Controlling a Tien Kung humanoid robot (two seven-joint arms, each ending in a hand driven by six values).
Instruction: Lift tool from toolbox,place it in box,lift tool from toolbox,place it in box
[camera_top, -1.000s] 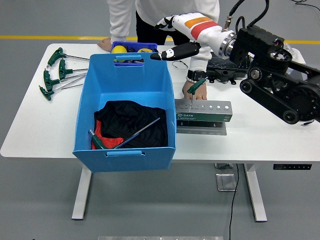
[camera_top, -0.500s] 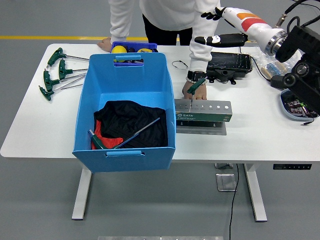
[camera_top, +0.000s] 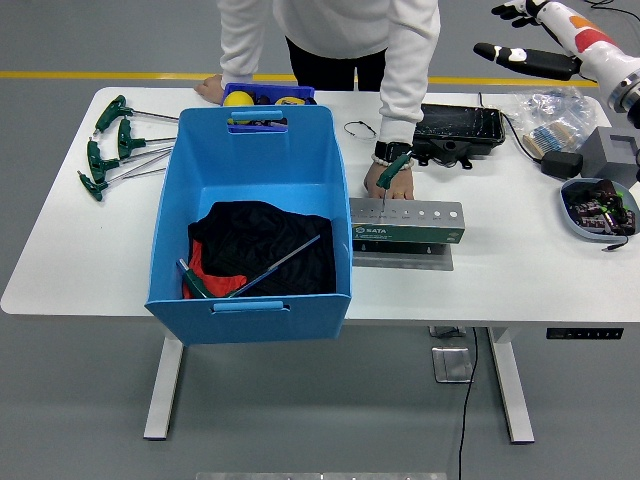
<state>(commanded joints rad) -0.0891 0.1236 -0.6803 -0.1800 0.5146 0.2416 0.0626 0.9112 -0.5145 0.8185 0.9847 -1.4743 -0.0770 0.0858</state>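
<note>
My right hand (camera_top: 530, 35) is up at the top right corner, raised beyond the far edge of the white table (camera_top: 90, 250), its fingers stretched out and loose with nothing in them; my left arm does not show. The table stands on a grey floor (camera_top: 80, 400) crossed by a yellow line (camera_top: 100, 74) behind it. In the middle of the table sits a big blue box (camera_top: 250, 220), and inside it a green-handled tool (camera_top: 255, 275) lies slanted across a heap of black cloth (camera_top: 260, 245). Just to the right of the box is the grey tool holder (camera_top: 407, 222), resting on a flat metal plate (camera_top: 403, 260). A person leans over from the far side; one hand (camera_top: 388, 178) steadies the holder, behind a green-handled key (camera_top: 393, 170) standing in its left end, and the other hand (camera_top: 210, 88) rests on the table's far edge near a small blue tray (camera_top: 268, 94). More green-handled keys (camera_top: 115, 145) lie fanned out on the left end of the table, their tips reaching right up to the box. To the right I see a black case (camera_top: 458, 125), a clear bag (camera_top: 545, 115), a grey block (camera_top: 612, 155) and a small dish of bits (camera_top: 598, 207).
</note>
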